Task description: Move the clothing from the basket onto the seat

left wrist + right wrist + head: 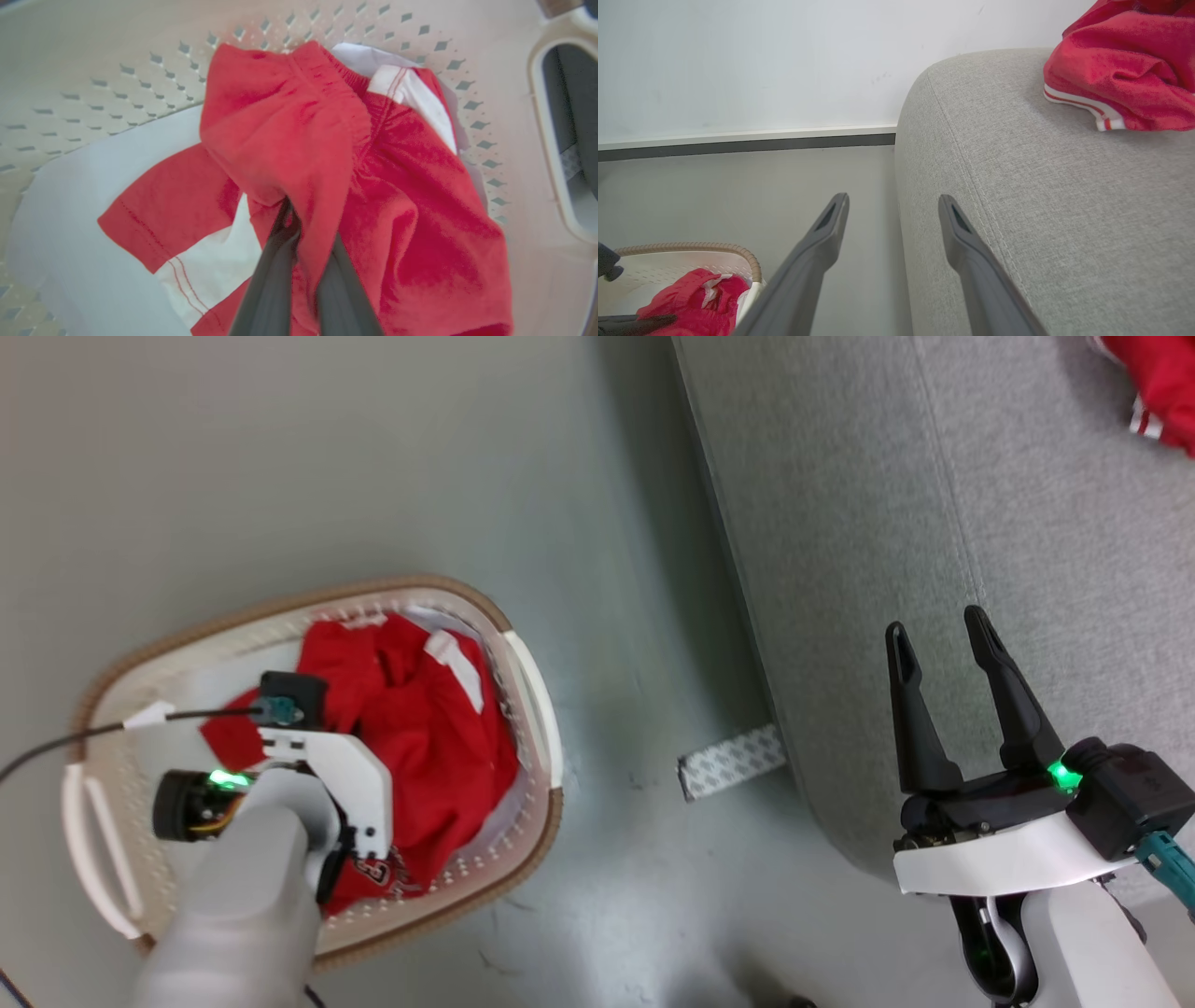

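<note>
Left hand (303,224) is down in the basket (420,584), fingers pressed together on a raised fold of the red clothes (397,196). The rest of the pile lies slack around and beyond the fingertips, on top of a white pad (70,210). Right hand (936,623) is spread and holds nothing, hovering over the edge of the sofa (934,476). One red garment (1125,70) already lies on the cushion well beyond it.

Risks as I read them:
- The pinch looks thin, just a ridge of cloth between the fingers. Lift fast and it may slide out, dropping back in or onto the floor.
- Can't tell how many pieces are in that fold. The flat red-and-white flap left of the hand and the bulk to its right look bunched together. You may drag up two and lose the loose one in the gap between basket and sofa.
- The pad sits right under the cloth. If a fingertip caught it too, it comes along. Can't see that from here.
- The basket looks light. Trailing cloth snagging on the rim could tip or pull it.
- The cable (93,730) off the left wrist crosses the basket rim. Watch for a snag as you rise.
- The right hand sits at the edge of the drop zone. Keep the carry path clear of it.
</note>
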